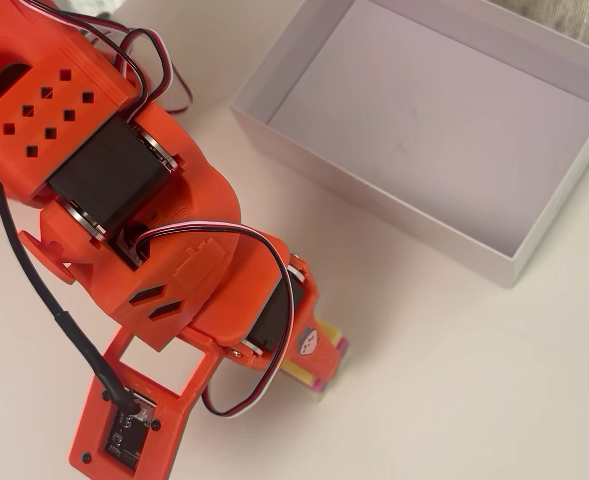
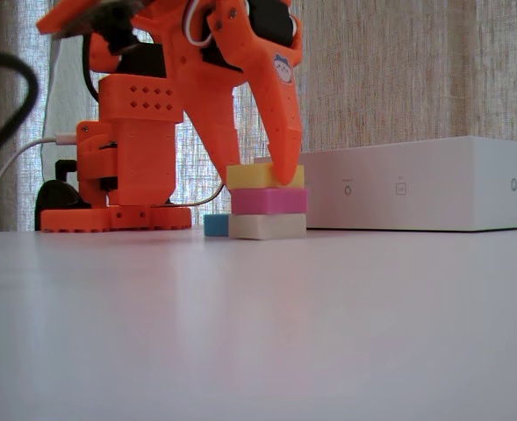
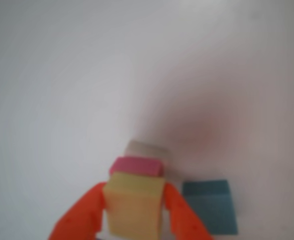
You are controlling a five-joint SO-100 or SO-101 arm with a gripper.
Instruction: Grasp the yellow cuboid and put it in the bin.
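Pale, matte table fills the overhead view, with the bin open at upper right, its floor bare; your orange arm covers the left half, and only a sliver of the yellow cuboid peeks out beneath the jaws, well apart from the bin's near wall, which lies up and to the right of it. Fixed view, low and level, curtain behind: the yellow cuboid tops a stack, resting on a pink block, which sits on a white block; a blue block lies on the table just beside the stack's base. The jaws straddle the cuboid at its own height, one finger at each end, and the bin stands to the right. Wrist view, blurred: the cuboid sits squarely between two orange fingers, both appearing to press its sides, so judge the jaws clamped on it. The blue block lies clear to the right. Your next move looks like a straight lift off the pink block, then a swing toward the bin.
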